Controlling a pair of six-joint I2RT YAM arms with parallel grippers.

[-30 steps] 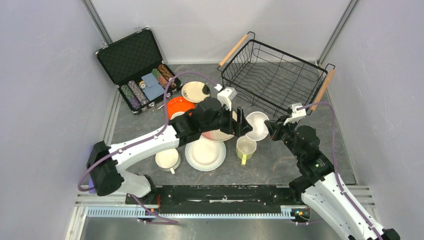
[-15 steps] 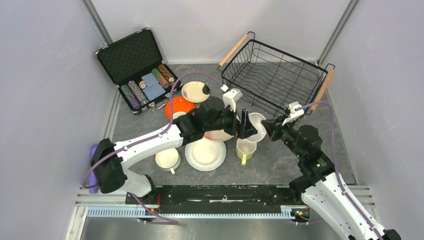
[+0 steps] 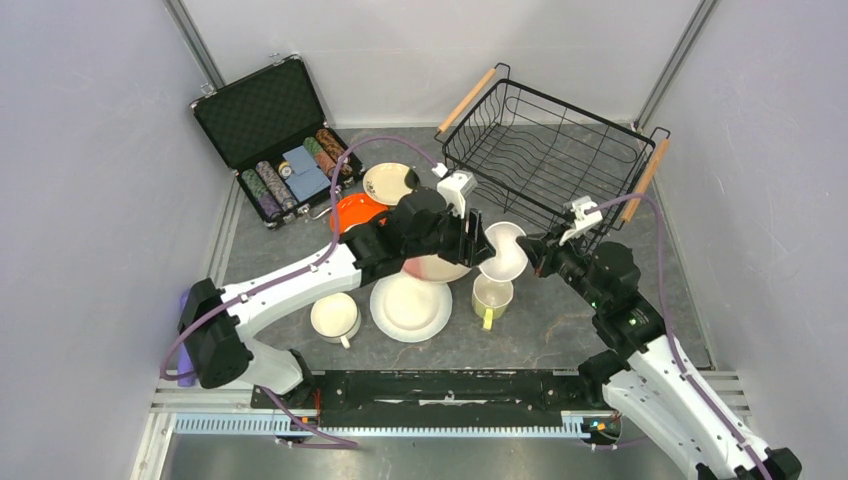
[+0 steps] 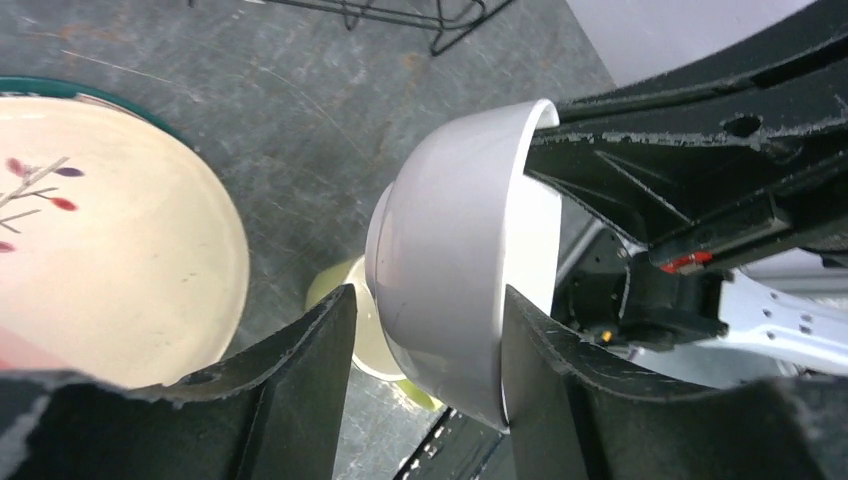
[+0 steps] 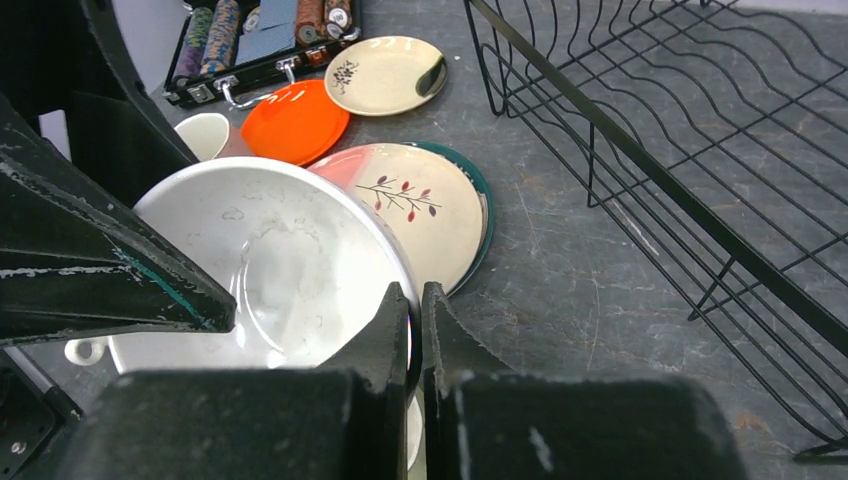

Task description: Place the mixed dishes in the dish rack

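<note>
Five plates (image 3: 410, 307) (two stacked), three mugs (image 3: 335, 318), one bowl (image 3: 503, 252), one dish rack (image 3: 575, 105), one open case (image 3: 262, 112).

White-and-black arms (image 3: 300, 285), purple cables (image 3: 338, 185)

Dishes (image 3: 411, 307), rack (image 3: 575, 105), case (image 3: 262, 115) on grey table (image 3: 560, 325)

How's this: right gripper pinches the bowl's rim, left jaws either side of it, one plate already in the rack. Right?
Not quite: the rack holds no plate, as the top view shows. The rest stands: the right gripper pinches the bowl by its rim, and the left gripper has its jaws either side of it.
</note>
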